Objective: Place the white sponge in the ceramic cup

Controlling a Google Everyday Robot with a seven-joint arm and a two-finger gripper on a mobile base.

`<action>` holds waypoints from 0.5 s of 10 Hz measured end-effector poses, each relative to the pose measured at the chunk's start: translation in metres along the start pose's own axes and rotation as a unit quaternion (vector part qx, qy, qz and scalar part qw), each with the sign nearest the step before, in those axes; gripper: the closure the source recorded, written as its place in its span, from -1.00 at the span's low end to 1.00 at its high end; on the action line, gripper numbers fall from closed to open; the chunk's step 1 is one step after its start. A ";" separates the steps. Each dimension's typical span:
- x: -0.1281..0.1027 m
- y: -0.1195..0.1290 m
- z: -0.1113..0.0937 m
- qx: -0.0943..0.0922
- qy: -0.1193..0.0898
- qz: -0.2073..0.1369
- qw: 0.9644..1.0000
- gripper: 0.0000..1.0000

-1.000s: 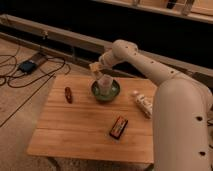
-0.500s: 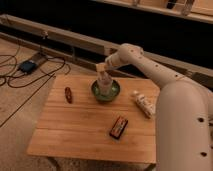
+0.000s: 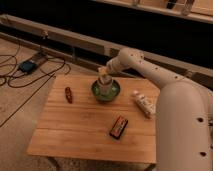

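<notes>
The ceramic cup, pale and cylindrical, stands upright inside the dark green bowl at the back middle of the wooden table. My gripper reaches in from the right and hangs directly over the cup's mouth. It is letting go of a small cream-white block, the white sponge, which sits just above the cup's rim. The arm fills the right side of the view.
A dark candy-bar packet lies front of the bowl. A white tube with markings lies at the right, next to the arm. A small red-brown object lies at the left. Cables and a blue device are on the floor.
My gripper has come down a little with the sponge over the cup in the bowl, and has begun to open.
</notes>
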 end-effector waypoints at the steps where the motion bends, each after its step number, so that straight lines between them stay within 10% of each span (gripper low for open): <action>1: 0.000 0.000 0.000 0.000 0.000 0.001 1.000 -0.34; 5: 0.001 0.001 -0.002 0.002 -0.002 0.006 1.000 -0.60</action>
